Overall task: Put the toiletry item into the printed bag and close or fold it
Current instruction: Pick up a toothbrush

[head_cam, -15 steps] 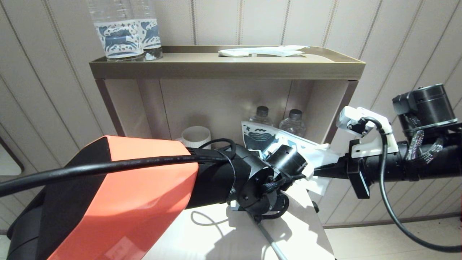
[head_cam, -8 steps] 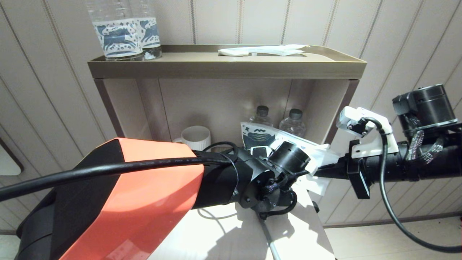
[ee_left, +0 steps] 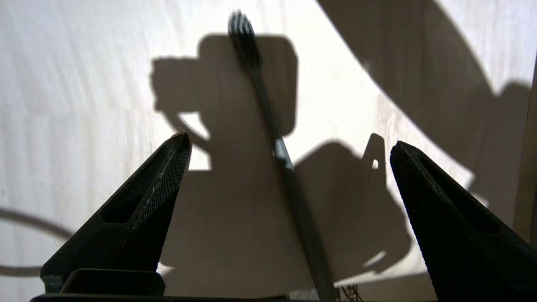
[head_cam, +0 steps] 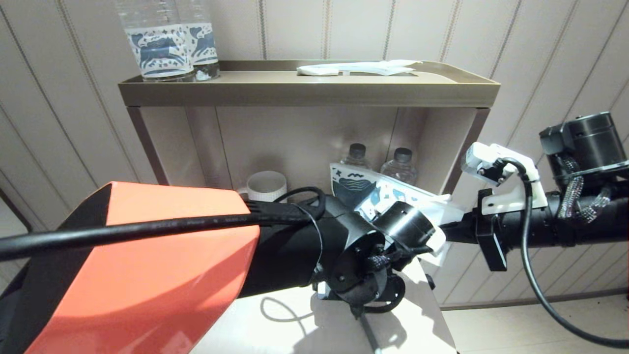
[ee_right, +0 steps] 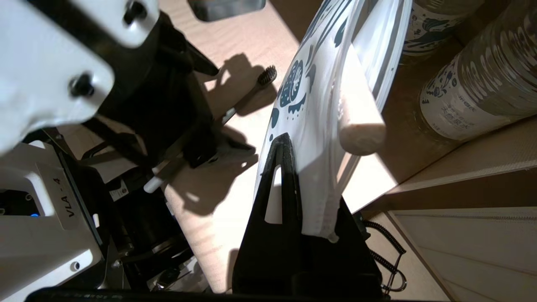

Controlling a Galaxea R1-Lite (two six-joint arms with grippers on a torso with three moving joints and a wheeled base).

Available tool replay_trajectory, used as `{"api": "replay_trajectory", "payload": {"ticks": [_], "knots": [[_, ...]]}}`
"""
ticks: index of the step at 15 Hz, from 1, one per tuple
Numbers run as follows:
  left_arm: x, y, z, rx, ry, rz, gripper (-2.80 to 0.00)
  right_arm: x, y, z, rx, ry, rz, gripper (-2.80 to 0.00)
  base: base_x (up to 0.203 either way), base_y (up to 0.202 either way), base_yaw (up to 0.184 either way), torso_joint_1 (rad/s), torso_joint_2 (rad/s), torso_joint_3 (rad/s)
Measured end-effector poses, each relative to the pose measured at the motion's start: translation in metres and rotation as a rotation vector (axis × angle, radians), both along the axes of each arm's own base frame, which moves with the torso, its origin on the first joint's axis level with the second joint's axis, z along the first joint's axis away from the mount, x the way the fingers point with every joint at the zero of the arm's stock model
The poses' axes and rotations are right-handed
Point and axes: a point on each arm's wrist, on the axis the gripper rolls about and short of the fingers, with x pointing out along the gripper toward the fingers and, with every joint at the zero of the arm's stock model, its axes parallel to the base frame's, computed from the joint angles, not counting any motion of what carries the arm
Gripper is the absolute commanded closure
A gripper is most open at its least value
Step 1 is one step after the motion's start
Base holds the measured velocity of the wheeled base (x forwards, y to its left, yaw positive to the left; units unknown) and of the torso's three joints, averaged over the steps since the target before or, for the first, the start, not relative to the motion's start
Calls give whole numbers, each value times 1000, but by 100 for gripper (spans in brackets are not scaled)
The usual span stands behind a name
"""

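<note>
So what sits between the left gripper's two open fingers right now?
The toothbrush. In the left wrist view it lies on the pale tabletop, running up the gap between the left gripper's open fingers, touching neither.

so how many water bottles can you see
4: two labelled bottles on the shelf top at left, two capped bottles underneath, behind the printed bag. More may be hidden.

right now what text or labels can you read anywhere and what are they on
"VLA - 4": on a white housing at lower left, right wrist view.
Bottle labels in the shelf: small print, too blurred to read.
Printed bag: drawings only, no words legible.
Cable lettering: too small to read.
</note>
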Motion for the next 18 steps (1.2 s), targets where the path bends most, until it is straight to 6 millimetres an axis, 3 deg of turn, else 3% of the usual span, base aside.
{"api": "replay_trajectory", "payload": {"ticks": [5, 14, 18], "knots": [[-16, 0, -8, 74, 71, -17, -280, -2, -1, 2, 2, -8, -2, 0, 0, 0, 0, 0, 0, 0], [-14, -1, -17, 96, 94, -9, -280, 0, 0, 1, 2, -6, 0, 0, 0, 0, 0, 0, 0, 0], [-14, 3, -26, 192, 57, 24, -280, 1, 0, 0, 1, -2, -2, 0, 0, 0, 0, 0, 0, 0]]}}
